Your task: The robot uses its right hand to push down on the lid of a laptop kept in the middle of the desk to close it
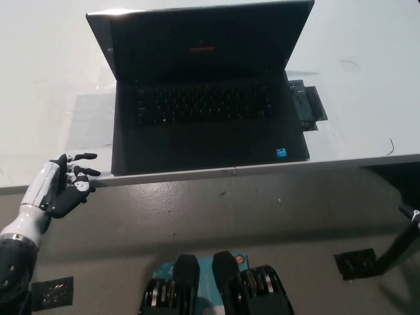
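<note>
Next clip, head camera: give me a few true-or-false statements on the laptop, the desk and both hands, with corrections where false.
1. The laptop is closed. False: its lid is up, keyboard showing.
2. The white left hand rests at the desk's front edge, lower left. True.
3. The right hand is pressing on the lid. False: only a bit of the black right arm shows at lower right, far from the laptop.
4. The laptop screen is dark. True.
5. The left hand holds the laptop. False: it holds nothing.

A matt black laptop (203, 98) with a dark glossy screen sits on a smooth, faintly reflective white desk (46, 79) above dull grey flooring (216, 216).
</note>
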You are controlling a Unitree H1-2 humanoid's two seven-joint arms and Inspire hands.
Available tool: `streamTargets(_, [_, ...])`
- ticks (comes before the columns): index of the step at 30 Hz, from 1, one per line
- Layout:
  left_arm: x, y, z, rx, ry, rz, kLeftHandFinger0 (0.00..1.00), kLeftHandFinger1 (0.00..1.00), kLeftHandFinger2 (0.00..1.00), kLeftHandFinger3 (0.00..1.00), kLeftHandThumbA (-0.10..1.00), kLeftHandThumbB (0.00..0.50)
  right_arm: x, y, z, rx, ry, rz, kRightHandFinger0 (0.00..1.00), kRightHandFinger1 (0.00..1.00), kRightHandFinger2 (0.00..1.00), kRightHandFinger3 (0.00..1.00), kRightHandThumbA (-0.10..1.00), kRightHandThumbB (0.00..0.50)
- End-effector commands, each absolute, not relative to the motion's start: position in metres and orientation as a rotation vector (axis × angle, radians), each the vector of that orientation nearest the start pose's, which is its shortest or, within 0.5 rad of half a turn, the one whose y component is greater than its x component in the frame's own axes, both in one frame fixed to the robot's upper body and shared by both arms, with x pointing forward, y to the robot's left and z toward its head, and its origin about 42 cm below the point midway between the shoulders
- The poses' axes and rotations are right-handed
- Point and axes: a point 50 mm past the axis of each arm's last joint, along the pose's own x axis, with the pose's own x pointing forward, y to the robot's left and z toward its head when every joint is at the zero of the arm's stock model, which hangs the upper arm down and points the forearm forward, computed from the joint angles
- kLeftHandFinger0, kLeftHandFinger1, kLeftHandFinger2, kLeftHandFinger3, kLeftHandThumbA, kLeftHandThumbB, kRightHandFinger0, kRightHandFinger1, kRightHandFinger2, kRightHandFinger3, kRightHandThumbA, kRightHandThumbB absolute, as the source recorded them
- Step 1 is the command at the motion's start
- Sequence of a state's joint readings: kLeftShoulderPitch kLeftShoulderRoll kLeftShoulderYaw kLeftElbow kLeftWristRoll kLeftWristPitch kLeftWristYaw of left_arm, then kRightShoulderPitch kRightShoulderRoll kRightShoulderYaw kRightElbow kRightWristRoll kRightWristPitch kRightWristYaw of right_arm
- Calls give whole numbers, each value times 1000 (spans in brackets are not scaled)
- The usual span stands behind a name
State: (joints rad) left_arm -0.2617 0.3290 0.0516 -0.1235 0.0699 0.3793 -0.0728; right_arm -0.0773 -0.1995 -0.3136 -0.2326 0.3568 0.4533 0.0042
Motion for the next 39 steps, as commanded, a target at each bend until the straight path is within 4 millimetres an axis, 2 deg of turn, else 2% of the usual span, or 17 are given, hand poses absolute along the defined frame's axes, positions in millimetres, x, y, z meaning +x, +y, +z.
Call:
streamTargets(1, [359,308,220,429,-47,27,355,424,554,703,-64,17,299,-349,202,150,-13,-203,962,914,893,1000,1000,206])
streamTargets(2, [360,308,220,432,-48,26,354,424,554,703,-61,16,299,-349,203,152,-14,-206,963,915,893,1000,1000,206])
streamTargets(3, [361,308,220,433,-42,24,376,442,567,709,-55,13,306,-355,221,99,-56,-211,962,910,879,1000,1000,211])
streamTargets(7, [362,308,221,420,-44,28,353,422,540,693,-87,18,319,-362,247,57,-113,-179,932,891,868,1000,1000,264])
streamTargets(9, [363,308,220,426,-51,23,356,423,535,690,-91,18,330,-361,275,1,-179,-158,935,890,882,1000,1000,218])
streamTargets(13, [363,308,220,430,-42,18,359,427,537,691,-100,13,345,-353,314,-47,-267,-106,932,910,919,1000,1000,187])
streamTargets(14, [363,307,221,428,-39,19,359,427,536,694,-100,13,354,-346,331,-77,-305,-75,948,926,931,1000,1000,201])
streamTargets(15, [362,307,221,435,-38,14,359,426,533,699,-100,7,361,-343,339,-86,-317,-61,950,930,928,1000,1000,192])
streamTargets(16, [362,307,221,426,-35,12,360,427,533,701,-100,9,366,-339,346,-105,-327,-40,950,932,924,1000,1000,217])
streamTargets(18, [362,308,221,428,-35,12,360,429,533,702,-100,10,367,-339,346,-105,-323,-38,951,935,921,1000,1000,219])
streamTargets(19, [363,308,221,426,-39,10,359,428,534,701,-100,9,377,-332,358,-123,-342,-10,948,931,923,1000,1000,162])
streamTargets(21, [363,308,222,428,-43,2,360,434,549,703,-99,8,388,-324,369,-137,-356,17,933,926,931,1000,1000,195])
streamTargets(22, [363,308,222,423,-45,-1,361,435,552,702,-100,8,395,-320,374,-140,-360,30,906,903,910,1000,1000,179])
streamTargets(23, [363,309,223,417,-48,-3,358,435,555,696,-96,12,409,-310,385,-153,-373,60,889,891,901,1000,1000,201])
streamTargets(26, [364,308,222,424,-46,-6,377,451,562,692,-95,12,426,-292,403,-186,-395,92,877,882,890,1000,1000,226])
streamTargets(35, [363,307,221,419,-48,-17,357,424,538,670,-100,8,460,-238,449,-245,-456,200,881,869,872,1000,1000,239])
streamTargets(39, [364,307,223,411,-50,-22,331,404,514,638,-100,9,473,-220,467,-286,-489,212,814,816,827,979,1000,257])
